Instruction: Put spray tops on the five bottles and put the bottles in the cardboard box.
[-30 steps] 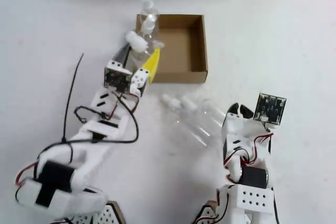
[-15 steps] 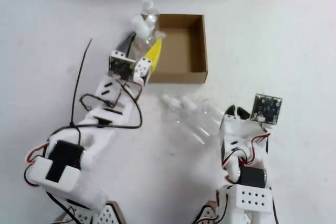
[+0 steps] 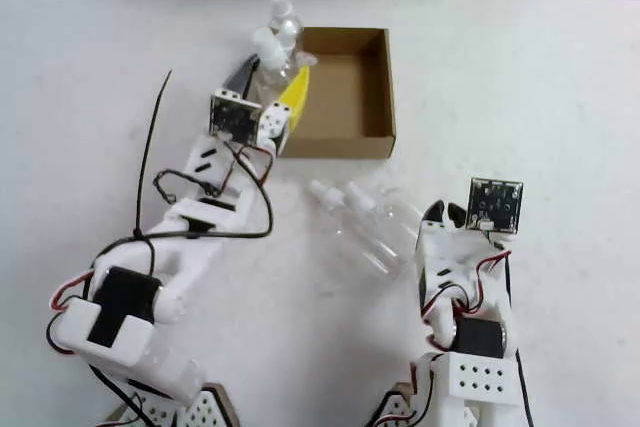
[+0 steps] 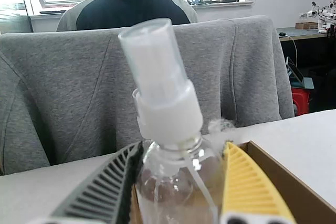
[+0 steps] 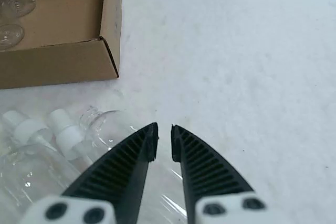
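Note:
My left gripper (image 3: 272, 80) is shut on a clear bottle (image 4: 173, 187) with a white spray top (image 4: 163, 93), gripped between its black and yellow fingers. It holds the bottle upright over the left wall of the cardboard box (image 3: 345, 137). Another capped bottle (image 3: 283, 9) stands at the box's far left corner. Three clear bottles (image 3: 365, 222) lie on the table in front of the box; two carry white tops (image 5: 23, 127) and one shows an open neck (image 5: 100, 124). My right gripper (image 5: 164, 134) is just to their right, shut to a thin slit with nothing in it.
A grey-covered chair back (image 4: 63, 98) stands behind the table's far edge. The box's right half (image 3: 360, 87) has bare floor. White table (image 3: 520, 77) lies free to the right of the box and on the far left.
My left arm has carried the bottle farther away and up against the box's left wall, next to the standing bottle. My right arm has shifted slightly left.

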`<action>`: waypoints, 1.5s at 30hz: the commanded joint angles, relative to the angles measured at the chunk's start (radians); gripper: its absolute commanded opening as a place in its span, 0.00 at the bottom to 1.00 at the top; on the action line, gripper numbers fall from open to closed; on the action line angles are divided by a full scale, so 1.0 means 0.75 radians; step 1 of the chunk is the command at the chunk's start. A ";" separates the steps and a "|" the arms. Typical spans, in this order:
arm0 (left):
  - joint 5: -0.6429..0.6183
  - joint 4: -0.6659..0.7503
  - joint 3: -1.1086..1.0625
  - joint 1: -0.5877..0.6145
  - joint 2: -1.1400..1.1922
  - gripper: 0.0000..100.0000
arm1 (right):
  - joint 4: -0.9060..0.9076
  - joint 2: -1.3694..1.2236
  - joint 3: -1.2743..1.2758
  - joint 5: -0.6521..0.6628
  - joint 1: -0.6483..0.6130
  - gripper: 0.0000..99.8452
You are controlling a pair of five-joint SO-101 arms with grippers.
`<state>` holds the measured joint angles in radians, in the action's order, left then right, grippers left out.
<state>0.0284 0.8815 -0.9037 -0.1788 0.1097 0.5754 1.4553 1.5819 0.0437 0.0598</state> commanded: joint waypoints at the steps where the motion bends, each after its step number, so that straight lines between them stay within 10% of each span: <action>1: 0.000 0.002 0.068 0.007 -0.081 0.02 | -0.030 0.013 -0.008 0.018 -0.003 0.02; 45: 0.010 0.149 0.059 0.042 0.334 0.08 | -0.030 0.013 -0.006 0.027 -0.001 0.02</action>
<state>0.0269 0.9628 -0.8669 -0.1695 0.3690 0.5754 1.4553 1.5819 0.0529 0.0598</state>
